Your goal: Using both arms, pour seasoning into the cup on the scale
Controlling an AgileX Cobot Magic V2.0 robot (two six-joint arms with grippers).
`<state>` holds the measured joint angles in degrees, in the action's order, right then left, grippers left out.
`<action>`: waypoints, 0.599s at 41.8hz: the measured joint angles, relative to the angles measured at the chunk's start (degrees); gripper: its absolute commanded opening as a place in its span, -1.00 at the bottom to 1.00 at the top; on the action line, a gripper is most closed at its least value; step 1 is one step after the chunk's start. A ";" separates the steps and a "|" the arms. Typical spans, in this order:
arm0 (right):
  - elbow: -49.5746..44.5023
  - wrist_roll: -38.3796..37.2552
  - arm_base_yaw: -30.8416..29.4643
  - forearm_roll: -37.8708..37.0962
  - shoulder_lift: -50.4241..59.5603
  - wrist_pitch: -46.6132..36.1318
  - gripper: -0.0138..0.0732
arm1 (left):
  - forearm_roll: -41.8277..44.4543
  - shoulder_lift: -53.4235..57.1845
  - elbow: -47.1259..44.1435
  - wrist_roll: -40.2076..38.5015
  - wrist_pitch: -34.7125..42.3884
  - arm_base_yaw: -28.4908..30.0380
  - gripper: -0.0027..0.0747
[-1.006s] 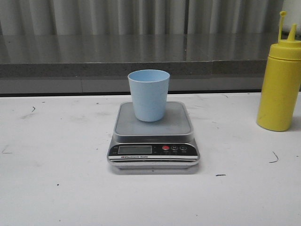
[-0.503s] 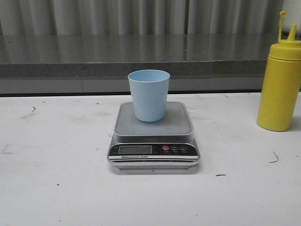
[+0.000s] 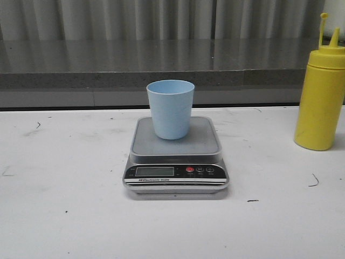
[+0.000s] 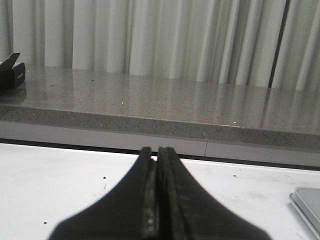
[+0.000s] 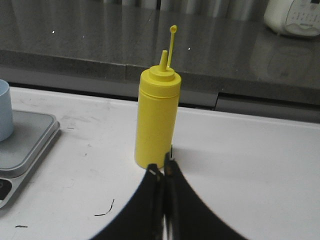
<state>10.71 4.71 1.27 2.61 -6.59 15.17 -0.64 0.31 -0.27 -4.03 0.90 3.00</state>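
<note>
The tall opaque yellow plastic squeeze bottle (image 3: 320, 97), at the front view's right edge, looks light, soft-walled and slick, so mid-body seems the best hold. The right gripper (image 5: 163, 172) and the left gripper (image 4: 156, 165) are both pinched closed on nothing.

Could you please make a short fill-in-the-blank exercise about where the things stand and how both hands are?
1. The cup stands upright on the ____.
2. The seasoning bottle stands on the table, on the robot's ____ side of the scale.
3. The fingers of the left hand are pressed ____.
4. The right hand holds ____.

Missing words: scale; right; together; nothing
</note>
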 measured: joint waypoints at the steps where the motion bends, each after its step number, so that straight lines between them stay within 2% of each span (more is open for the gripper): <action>1: -1.58 0.00 -0.14 0.00 1.52 -1.57 -0.95 | 0.00 0.00 0.00 0.00 0.00 0.00 -0.98; 9: -11.73 0.00 -1.70 -0.03 6.97 -7.09 -0.95 | 0.00 0.00 0.00 0.00 0.00 0.00 -0.98; 25: -12.28 0.00 -2.27 -0.15 7.17 -9.08 -0.95 | 0.00 0.00 0.00 0.00 0.00 0.00 -0.98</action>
<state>-1.57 4.71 -1.00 2.46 0.58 6.09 -0.64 0.31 -0.27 -4.03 0.90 3.00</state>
